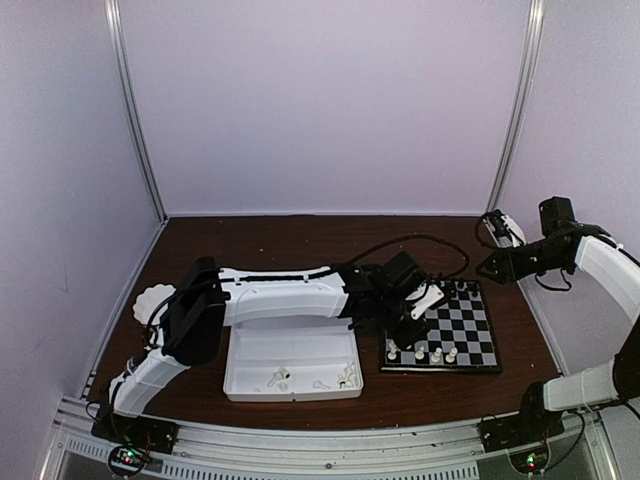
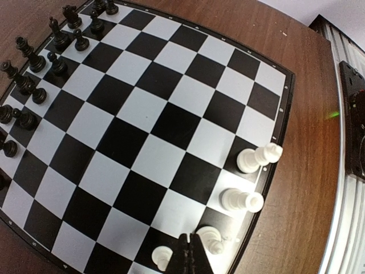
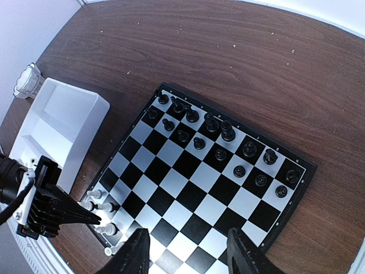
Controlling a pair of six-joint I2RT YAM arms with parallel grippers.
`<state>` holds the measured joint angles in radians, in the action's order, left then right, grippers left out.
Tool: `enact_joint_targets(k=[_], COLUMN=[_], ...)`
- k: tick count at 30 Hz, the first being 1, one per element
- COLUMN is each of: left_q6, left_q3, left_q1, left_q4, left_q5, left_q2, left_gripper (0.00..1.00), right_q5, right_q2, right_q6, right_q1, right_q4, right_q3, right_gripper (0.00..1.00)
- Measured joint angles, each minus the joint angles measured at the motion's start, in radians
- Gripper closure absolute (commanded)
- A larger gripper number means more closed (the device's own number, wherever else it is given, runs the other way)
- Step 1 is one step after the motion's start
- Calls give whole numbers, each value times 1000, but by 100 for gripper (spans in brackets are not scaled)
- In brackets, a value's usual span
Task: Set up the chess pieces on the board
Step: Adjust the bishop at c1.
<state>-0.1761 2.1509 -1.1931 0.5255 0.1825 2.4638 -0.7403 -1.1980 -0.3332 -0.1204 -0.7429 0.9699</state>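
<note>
The left claw (image 2: 190, 242) is pinched together with nothing in it, low over the edge of the board (image 2: 165, 125) where a few white pieces (image 2: 242, 200) stand, the black pieces (image 2: 57, 65) line the board's opposite edge, and the right claw (image 3: 188, 251), fingers apart and empty, hangs high above the board.

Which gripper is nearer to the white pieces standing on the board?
Left. The left gripper hangs right at the white pieces along the near edge of the board. The right gripper is raised, off beyond the far right corner.
</note>
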Motion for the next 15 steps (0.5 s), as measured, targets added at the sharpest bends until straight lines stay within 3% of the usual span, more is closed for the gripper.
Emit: enact_joint_targets(k=[15], left_q6=[-6], left_q3=[1], left_q1=[-6], left_q4=[24], left_q5=[9], left_q2=[19], left_gripper=[100], right_q5=[0], right_q2=[0], right_q6=[0], right_q1=[-3], right_q4=[0], right_q3=[0], right_gripper=[51])
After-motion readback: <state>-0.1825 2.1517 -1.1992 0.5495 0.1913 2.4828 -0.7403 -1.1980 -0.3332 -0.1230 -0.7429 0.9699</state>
